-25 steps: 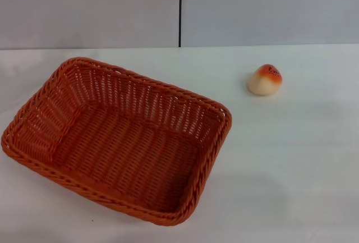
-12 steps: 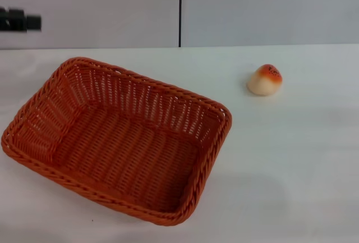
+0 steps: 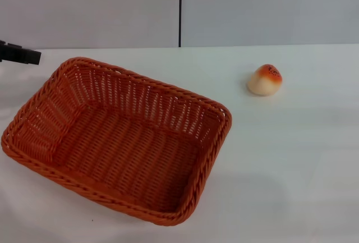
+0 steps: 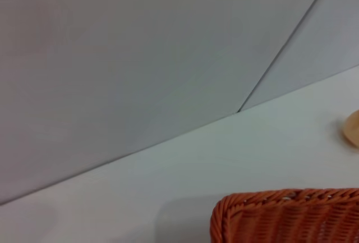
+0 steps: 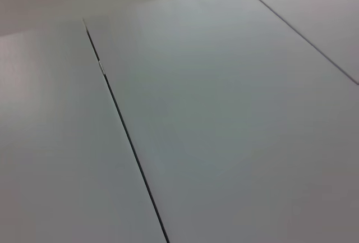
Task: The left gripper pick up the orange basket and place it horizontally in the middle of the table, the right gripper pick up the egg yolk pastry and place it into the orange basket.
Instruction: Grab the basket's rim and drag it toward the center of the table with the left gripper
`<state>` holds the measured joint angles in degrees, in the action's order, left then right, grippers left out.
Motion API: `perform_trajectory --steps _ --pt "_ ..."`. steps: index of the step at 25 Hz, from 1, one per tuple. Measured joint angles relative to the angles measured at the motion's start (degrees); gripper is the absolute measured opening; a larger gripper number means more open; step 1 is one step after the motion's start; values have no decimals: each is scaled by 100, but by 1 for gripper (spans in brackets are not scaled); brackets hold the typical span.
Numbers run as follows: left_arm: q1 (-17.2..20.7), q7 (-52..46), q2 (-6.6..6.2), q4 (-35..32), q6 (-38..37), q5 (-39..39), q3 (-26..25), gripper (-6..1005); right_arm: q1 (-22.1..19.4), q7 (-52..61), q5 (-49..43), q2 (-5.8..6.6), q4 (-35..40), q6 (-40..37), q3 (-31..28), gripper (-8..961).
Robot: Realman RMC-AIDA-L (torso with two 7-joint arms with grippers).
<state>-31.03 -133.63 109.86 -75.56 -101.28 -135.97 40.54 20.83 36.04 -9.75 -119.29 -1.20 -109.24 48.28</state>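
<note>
From the head view, the orange basket [image 3: 116, 141] sits skewed on the left of the table [image 3: 291, 159], with the egg yolk pastry [image 3: 265, 80] well apart on the right. The left gripper [image 3: 21, 55] pokes in above the basket's far-left corner; whether its jaws are spread or closed cannot be told. The left wrist view catches only that rim corner [image 4: 286, 216] and the pastry's edge [image 4: 353, 129]; the right wrist view shows only plain grey panels.

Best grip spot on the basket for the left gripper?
Probably the braided rim at the far-left corner of the basket, pinched over the wall from above. The left gripper is beside that corner, the basket is open and empty, and the sloping woven wall there is thin enough to take one finger inside and one outside. The pastry sits well clear.
</note>
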Motion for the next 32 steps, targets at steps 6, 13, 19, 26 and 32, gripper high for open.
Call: perform_trajectory --steps 6,13,19,26,32 --pt "-62 -92 104 8 2 -495 68 569 0 0 0 11 6 6 -47 587" --pt "-123 -82 305 42 30 -985 129 609 8 0 0 12 7 67 -47 587" --pt "-189 -31 334 410 113 -1113 139 728 17 0 0 11 6 88 -48 586" --pt "-217 50 361 723 285 -1194 145 722 17 0 0 11 6 135 -47 586" --pt "-219 63 365 897 370 -1202 257 718 4 0 0 11 5 141 -47 586"
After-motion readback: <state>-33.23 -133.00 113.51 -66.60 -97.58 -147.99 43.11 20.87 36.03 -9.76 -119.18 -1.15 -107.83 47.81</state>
